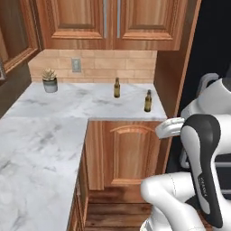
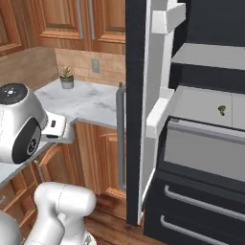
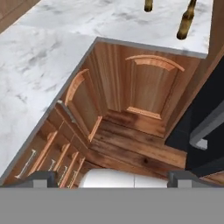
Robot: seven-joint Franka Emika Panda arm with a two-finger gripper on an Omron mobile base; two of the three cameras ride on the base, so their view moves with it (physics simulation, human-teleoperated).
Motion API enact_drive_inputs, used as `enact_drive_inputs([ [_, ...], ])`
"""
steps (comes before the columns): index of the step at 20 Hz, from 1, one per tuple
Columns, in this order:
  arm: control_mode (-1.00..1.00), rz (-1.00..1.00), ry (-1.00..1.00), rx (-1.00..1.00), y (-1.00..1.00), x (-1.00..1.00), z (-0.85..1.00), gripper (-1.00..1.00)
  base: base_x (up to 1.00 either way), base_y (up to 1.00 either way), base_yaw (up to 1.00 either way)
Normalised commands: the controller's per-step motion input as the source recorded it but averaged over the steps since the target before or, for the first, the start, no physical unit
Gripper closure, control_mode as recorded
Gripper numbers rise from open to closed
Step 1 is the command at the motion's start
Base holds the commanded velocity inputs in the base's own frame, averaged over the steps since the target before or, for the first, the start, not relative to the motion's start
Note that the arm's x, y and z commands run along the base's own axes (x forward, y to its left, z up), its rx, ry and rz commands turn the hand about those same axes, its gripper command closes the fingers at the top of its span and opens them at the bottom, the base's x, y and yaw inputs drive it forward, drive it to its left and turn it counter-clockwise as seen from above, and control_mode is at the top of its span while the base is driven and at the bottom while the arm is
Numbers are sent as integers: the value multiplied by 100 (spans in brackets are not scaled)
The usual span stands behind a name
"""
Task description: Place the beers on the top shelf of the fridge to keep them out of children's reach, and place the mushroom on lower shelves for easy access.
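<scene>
Two amber beers stand upright on the marble counter (image 1: 54,113): one near the back wall (image 1: 117,88), the other nearer the front edge by the fridge (image 1: 148,101). The hand view shows them at its top, the far beer (image 3: 148,5) and the near beer (image 3: 187,22). My gripper (image 3: 113,178) is open and empty. It hangs in front of the counter corner, over the wooden floor and short of both bottles. The fridge (image 2: 136,72) stands open. Its top shelf (image 2: 210,55) is bare. The small tan mushroom (image 2: 221,110) lies on a lower shelf (image 2: 196,105).
A potted plant (image 1: 49,80) sits at the counter's back left. The fridge door (image 2: 155,86), with its white bins and grey handle (image 2: 120,139), juts out between counter and shelves. Wooden cabinets (image 3: 151,87) fill the corner below the counter. Upper cabinets (image 1: 108,22) hang above.
</scene>
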Motion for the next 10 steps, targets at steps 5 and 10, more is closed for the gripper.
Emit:
enact_drive_inputs([
  [5,100,0,0,0,0,0,0,-100,56,33,-35],
  [10,100,0,0,0,0,0,0,-100,59,54,-28],
])
